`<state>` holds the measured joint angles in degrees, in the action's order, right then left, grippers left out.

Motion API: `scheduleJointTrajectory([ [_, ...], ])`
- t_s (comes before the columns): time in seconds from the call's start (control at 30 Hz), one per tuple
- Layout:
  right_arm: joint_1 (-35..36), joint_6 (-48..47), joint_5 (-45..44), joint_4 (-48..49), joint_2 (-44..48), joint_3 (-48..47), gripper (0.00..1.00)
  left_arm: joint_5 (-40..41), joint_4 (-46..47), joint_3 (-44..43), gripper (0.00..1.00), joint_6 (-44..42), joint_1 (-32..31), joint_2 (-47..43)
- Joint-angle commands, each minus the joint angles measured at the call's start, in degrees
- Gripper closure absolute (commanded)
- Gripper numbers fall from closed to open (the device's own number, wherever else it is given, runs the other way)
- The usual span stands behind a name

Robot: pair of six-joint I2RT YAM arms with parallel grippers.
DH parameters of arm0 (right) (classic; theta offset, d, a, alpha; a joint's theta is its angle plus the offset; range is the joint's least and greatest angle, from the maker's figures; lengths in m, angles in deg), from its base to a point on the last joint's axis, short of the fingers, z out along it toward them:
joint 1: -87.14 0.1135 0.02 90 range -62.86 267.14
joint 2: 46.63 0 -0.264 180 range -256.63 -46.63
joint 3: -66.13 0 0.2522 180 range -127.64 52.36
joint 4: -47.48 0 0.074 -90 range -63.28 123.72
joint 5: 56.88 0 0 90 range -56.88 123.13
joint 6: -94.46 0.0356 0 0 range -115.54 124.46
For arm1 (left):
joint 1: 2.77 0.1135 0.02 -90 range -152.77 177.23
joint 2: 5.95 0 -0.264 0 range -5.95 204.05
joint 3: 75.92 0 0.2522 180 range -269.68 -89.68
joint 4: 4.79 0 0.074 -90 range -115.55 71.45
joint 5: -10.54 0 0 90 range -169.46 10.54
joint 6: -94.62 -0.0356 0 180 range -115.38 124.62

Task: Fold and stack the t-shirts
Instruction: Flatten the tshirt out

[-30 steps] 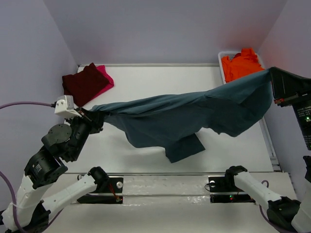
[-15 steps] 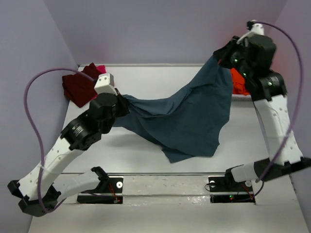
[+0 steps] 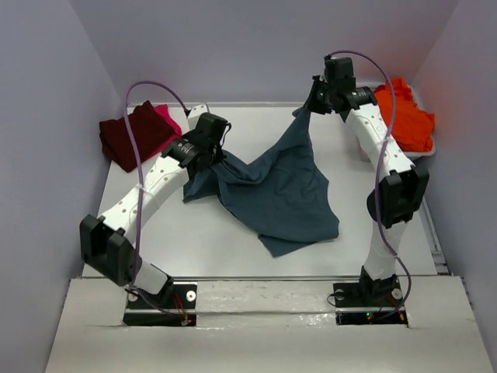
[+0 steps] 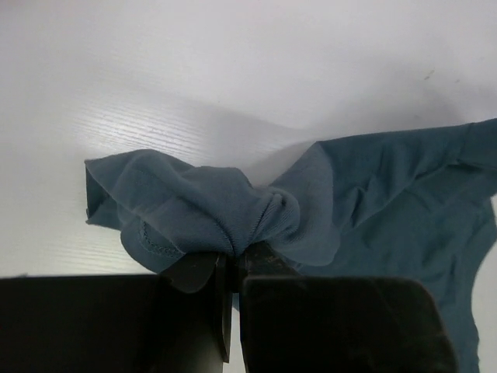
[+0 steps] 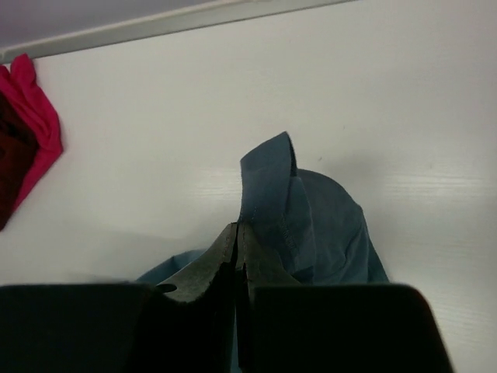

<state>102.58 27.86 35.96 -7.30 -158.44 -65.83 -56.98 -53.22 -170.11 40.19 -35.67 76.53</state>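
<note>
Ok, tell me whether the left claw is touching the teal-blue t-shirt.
Touching. The left wrist view shows the left claw pinched shut on a bunched fold of the teal-blue t-shirt, with cloth squeezed between its fingers.

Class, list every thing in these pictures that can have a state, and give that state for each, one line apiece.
left gripper: shut on the teal-blue t-shirt
right gripper: shut on the teal-blue t-shirt, holding one corner up
teal-blue t-shirt: unfolded, lower part lying on the table
maroon t-shirt: folded, lying on the pink t-shirt
pink t-shirt: mostly covered, one edge showing
orange t-shirt: crumpled, not folded
</note>
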Motion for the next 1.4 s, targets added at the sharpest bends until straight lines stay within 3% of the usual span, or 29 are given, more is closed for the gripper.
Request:
scheduleJointTrajectory([
  [0.0, 0.4, -1.9, -0.2, 0.9, -8.1, -14.2, 0.93, 0.1, 2.9, -5.3, 0.94, -1.1, 3.2, 7.5],
  [0.07, 0.4, -2.2, -1.7, -1.7, -14.3, -22.4, 0.93, 1.2, 3.1, -8.2, 0.94, -1.6, 4.1, 12.3],
  [0.2, -1.7, -0.4, -2.6, -1.9, -20.3, -27.7, 0.93, 1.2, 2.7, -13.6, 0.94, -2.4, 7.5, 20.1],
  [0.43, -5.8, 1.2, -6.0, 0.8, -22.2, -25.6, 0.93, 1.8, 0.9, -23.7, 0.94, -3.4, 13.4, 28.5],
  [0.63, -9.8, 1.4, -5.6, 1.5, -23.5, -25.6, 0.93, 0.6, 2.2, -23.9, 0.94, -3.6, 17.4, 30.1],
  [0.7, -9.8, 1.0, -4.3, 2.2, -23.6, -25.9, 0.93, -1.3, 3.8, -22.9, 0.67, -4.6, 18.1, 29.9],
  [0.73, -9.8, 0.9, -4.0, 2.3, -24.1, -26.3, 0.93, -1.6, 4.3, -22.8, 0.45, -4.9, 18.7, 29.9],
  [0.83, -9.8, 0.5, -1.6, 1.6, -25.2, -28.5, 0.9, -2.1, 4.8, -22.8, 0.22, -5.2, 18.7, 30.3],
  [0.87, -9.8, 0.4, -0.7, 1.3, -25.5, -28.8, 0.69, -2.2, 4.9, -23.0, 0.01, -5.3, 18.7, 30.5],
  [0.9, -9.8, 0.3, -0.4, 1.2, -25.3, -28.8, 0.58, -2.4, 4.8, -23.2, 0.01, -5.4, 18.7, 30.6],
  [0.93, -9.8, 0.3, -0.1, 1.0, -24.7, -28.5, 0.36, -2.4, 4.9, -23.3, 0.01, -5.4, 18.7, 30.6],
  [0.97, -9.8, 0.2, 0.3, 0.9, -24.7, -28.2, 0.36, -2.3, 4.9, -23.2, 0.01, -5.3, 18.7, 30.4],
  [1.0, -9.8, 0.3, 1.2, 1.2, -23.3, -27.5, 0.19, -2.3, 5.0, -22.9, 0.01, -5.3, 18.7, 29.8],
  [1.07, -9.8, 0.2, 2.5, 1.1, -21.5, -25.8, 0.06, -2.7, 5.6, -21.9, 0.01, -5.2, 18.7, 28.6],
  [1.23, -8.9, 2.3, 6.7, -3.0, -13.6, -18.1, 0.07, -3.6, 4.5, -17.1, 0.01, -4.9, 18.1, 23.0],
  [1.37, -4.5, 2.9, 10.8, -5.7, -6.3, -6.5, 0.24, -5.3, 3.3, -8.5, 0.01, -3.5, 17.6, 18.1],
])
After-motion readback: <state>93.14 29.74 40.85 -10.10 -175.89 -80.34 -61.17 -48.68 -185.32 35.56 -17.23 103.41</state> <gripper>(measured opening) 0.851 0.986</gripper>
